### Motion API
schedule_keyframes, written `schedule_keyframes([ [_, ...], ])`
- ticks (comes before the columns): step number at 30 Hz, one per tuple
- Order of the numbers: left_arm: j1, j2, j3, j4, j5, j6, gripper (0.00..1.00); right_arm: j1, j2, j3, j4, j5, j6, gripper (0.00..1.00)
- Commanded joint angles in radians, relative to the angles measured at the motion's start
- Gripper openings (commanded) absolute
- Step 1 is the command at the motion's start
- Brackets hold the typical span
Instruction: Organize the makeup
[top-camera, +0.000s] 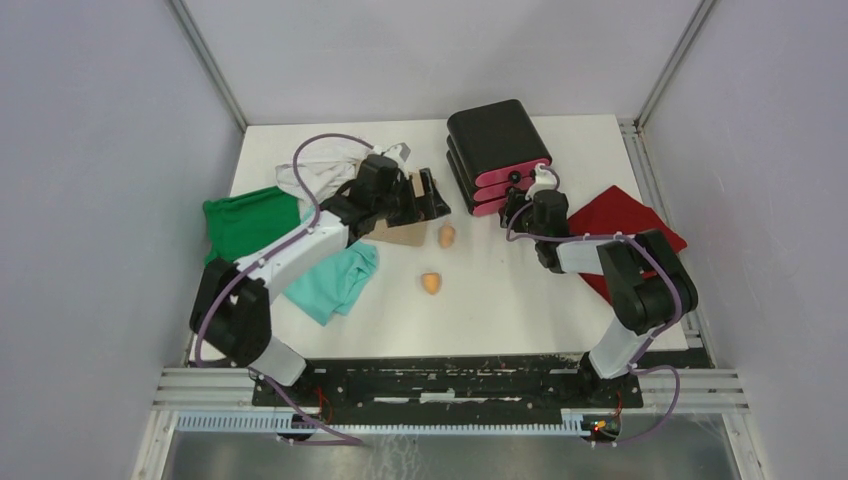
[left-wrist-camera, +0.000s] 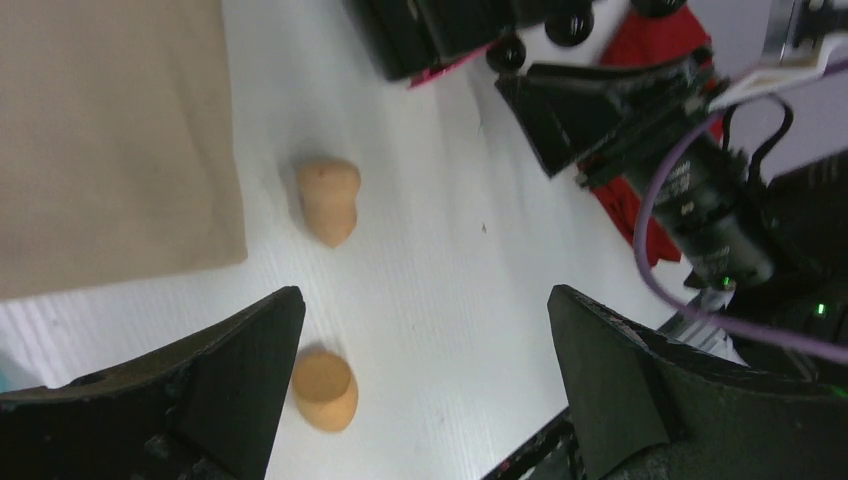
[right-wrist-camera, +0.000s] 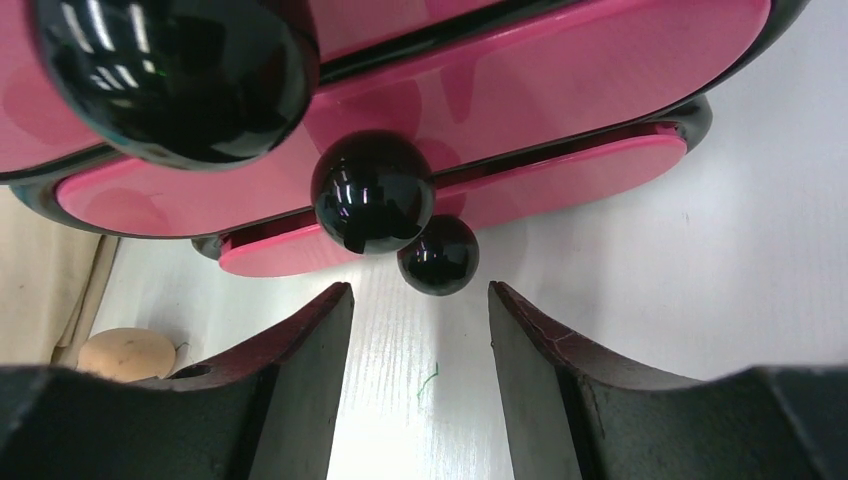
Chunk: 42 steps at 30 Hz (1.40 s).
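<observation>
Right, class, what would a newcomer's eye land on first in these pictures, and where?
The glossy black box with pink drawers and round black knobs stands at the far middle of the white table, the open right gripper just before its knobs. Two orange egg-shaped sponges lie near the table's centre, close to the open left gripper.

Enclosed by plain pale grey walls (top-camera: 100, 150), aluminium posts (top-camera: 208, 60) in far corners; evenly lit white counter (top-camera: 500, 310), aluminium rails (top-camera: 715, 385) along near edge.
</observation>
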Motion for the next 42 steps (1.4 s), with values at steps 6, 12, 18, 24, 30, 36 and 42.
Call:
schedule_keyframes([
  [6, 0.026, 0.465, 0.700, -0.194, -0.100, 0.025, 0.99, 0.004, -0.050, -0.043, 0.074, 0.033, 0.020, 0.59],
  [12, 0.040, 0.670, 0.986, -0.269, -0.071, 0.013, 0.99, 0.003, -0.026, -0.123, 0.256, 0.041, 0.073, 0.61],
  [18, 0.040, 0.740, 1.038, -0.273, -0.043, 0.004, 0.99, 0.003, 0.010, -0.094, 0.266, 0.027, 0.088, 0.62],
  [24, 0.040, 0.761, 1.034, -0.239, -0.007, -0.014, 0.99, 0.004, 0.037, -0.057, 0.258, 0.027, 0.100, 0.61],
  [30, 0.041, 0.779, 1.035, -0.240, 0.007, -0.015, 0.99, 0.003, 0.078, -0.005, 0.242, 0.003, 0.111, 0.58],
  [36, 0.042, 0.783, 1.033, -0.240, 0.012, -0.012, 0.99, 0.003, 0.092, 0.012, 0.239, 0.000, 0.115, 0.48],
  [42, 0.042, 0.780, 1.020, -0.243, 0.012, -0.007, 0.99, 0.004, 0.098, 0.031, 0.207, -0.015, 0.113, 0.45],
])
